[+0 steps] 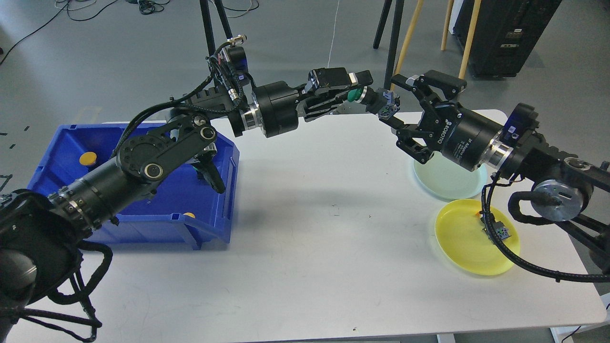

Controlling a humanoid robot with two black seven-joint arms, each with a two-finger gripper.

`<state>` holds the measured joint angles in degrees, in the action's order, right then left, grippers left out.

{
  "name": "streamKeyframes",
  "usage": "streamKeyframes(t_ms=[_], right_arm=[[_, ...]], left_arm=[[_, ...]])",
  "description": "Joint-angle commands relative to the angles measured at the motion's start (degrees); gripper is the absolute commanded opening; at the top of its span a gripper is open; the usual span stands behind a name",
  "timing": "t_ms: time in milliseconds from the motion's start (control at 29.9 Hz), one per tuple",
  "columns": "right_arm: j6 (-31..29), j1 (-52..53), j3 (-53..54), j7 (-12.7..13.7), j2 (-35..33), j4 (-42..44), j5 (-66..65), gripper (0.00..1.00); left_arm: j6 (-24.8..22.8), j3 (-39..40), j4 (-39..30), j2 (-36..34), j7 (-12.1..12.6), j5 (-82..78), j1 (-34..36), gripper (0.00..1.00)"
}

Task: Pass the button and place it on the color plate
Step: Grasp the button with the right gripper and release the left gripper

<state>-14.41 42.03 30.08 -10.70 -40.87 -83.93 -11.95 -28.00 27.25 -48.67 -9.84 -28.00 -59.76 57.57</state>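
Nearest me, by the table's (305, 267) right edge, sit the yellow plate (464, 240) and pale green plate (445, 183). Farther, above the far edge, my left gripper (355, 88) pinches the green button (353, 95); my right gripper (405, 112) gapes wide beside it, empty.

Two plates (448, 183) (469, 243), one blue bin (143, 224), four buttons (353, 95) (88, 158) (189, 215).

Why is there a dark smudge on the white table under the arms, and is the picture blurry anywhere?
Head view: the smudges on the table are soft shadows of the arms from overhead light; no strong glare; focus is fairly sharp throughout, including the green button in the left hand.
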Motion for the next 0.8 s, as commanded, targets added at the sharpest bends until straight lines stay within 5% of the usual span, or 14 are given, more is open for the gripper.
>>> streamKeyframes(t_ms=[0,267,401,501,768], right_arm=[[0.0,-0.02,-0.11,-0.11,0.0,0.0,0.0,0.66],[-0.09,0.07,-0.11,-0.29,1.05,0.08,-0.18,0.58],[-0.35,-0.02,-0.11,-1.43,1.05,0.08,-0.79,0.42],[-0.97,0.07,-0.11,-1.87,1.32,0.26,-0.97,0.16],[-1.06,0.07,-0.02,-1.96,1.58,1.14,-0.8,0.04]], left_arm=[[0.0,0.0,0.25,0.0,0.0,0.0,0.0,0.05],[0.0,0.0,0.42,0.0,0.0,0.0,0.0,0.05],[0.0,0.0,0.42,0.0,0.0,0.0,0.0,0.05],[0.0,0.0,0.42,0.09,0.0,0.0,0.0,0.05],[0.0,0.0,0.51,0.09,0.0,0.0,0.0,0.09]])
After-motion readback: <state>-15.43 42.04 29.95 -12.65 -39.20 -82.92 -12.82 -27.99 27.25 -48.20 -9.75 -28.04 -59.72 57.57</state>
